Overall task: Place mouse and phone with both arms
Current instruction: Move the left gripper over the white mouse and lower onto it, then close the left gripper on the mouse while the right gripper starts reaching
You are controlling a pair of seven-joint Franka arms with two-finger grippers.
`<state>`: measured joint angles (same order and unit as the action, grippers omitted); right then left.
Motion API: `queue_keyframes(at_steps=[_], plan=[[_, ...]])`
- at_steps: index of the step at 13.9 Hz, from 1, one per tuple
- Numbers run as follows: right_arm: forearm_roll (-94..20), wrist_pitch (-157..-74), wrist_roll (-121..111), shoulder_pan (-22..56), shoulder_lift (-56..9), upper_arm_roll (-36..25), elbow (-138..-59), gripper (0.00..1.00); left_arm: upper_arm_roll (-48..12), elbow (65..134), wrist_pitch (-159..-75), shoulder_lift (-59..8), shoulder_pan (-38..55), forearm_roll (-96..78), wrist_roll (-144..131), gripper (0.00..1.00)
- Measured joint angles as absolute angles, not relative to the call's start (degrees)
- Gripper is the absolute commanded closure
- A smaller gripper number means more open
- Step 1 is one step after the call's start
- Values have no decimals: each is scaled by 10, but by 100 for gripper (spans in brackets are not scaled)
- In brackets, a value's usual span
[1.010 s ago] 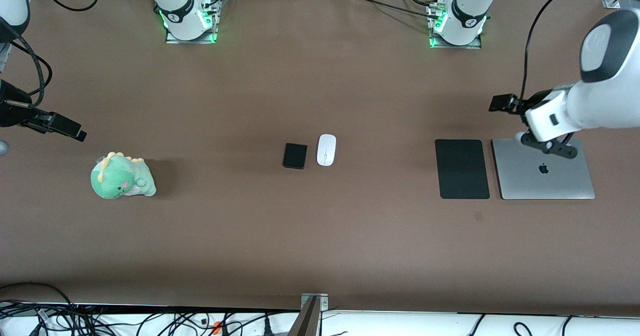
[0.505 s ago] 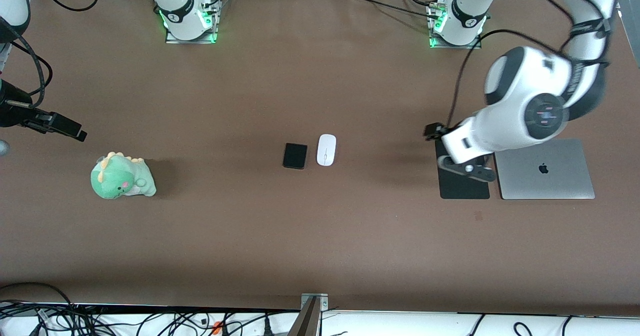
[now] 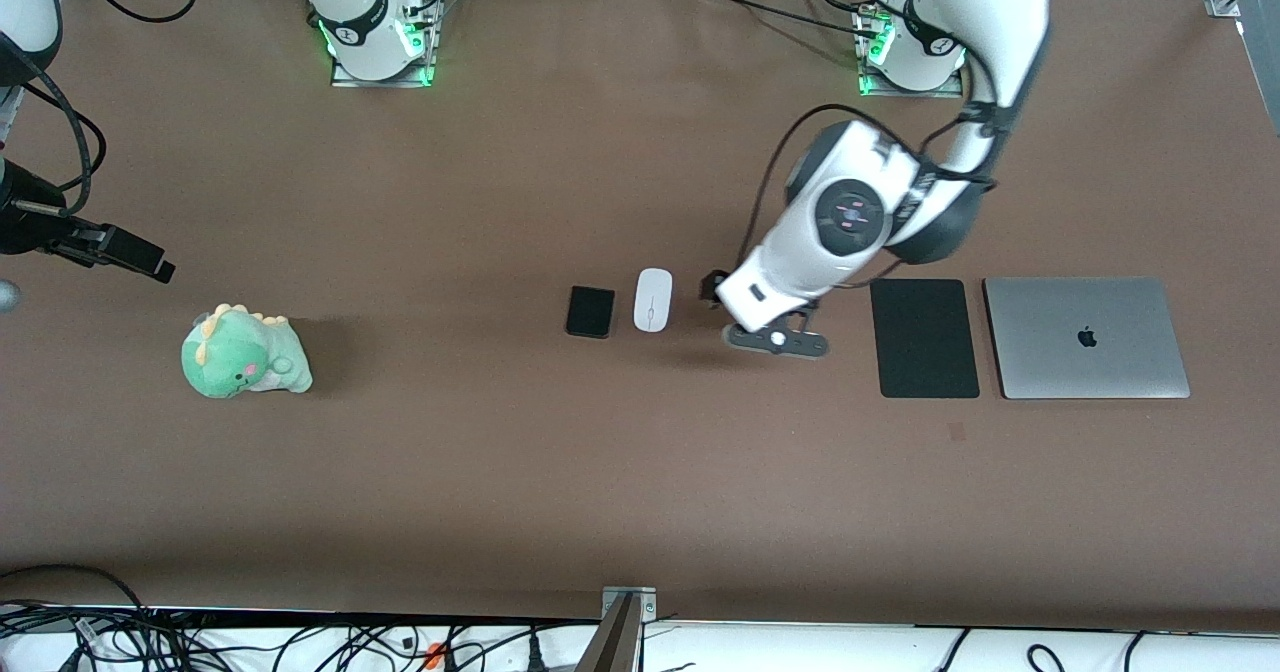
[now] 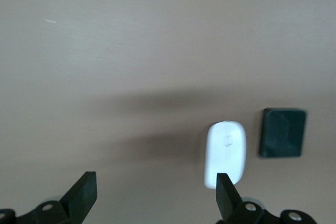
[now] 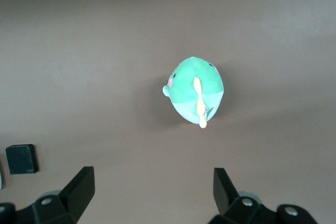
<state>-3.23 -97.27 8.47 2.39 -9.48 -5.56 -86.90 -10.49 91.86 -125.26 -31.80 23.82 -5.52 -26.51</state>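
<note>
Mouse (image 3: pixel 653 300) mid-table, phone (image 3: pixel 590 311) just beside it at 9 o'clock, apart.
Left gripper (image 3: pixel 775 340) at mouse's 3 o'clock, over bare table short of mouse pad (image 3: pixel 924 337); fingers wide, empty.
Right gripper (image 5: pixel 152 192) probably above toy dinosaur (image 3: pixel 245 352); fingers wide, empty.
Laptop (image 3: pixel 1086 337) at pad's 3 o'clock.

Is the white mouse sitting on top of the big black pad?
No, the mouse lies on the bare brown table right beside the phone, while the black mouse pad lies apart from it with nothing on it.
</note>
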Motion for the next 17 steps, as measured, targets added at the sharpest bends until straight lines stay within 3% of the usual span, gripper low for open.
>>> queue_keyframes(at_steps=[8,17], plan=[[-32,-964,84,31,-95,-54,-871,0,-101,917,-1411,-422,343,60,-409,0],[-32,-964,84,31,-95,-54,-870,0,-100,917,-1419,-453,354,111,-413,0]])
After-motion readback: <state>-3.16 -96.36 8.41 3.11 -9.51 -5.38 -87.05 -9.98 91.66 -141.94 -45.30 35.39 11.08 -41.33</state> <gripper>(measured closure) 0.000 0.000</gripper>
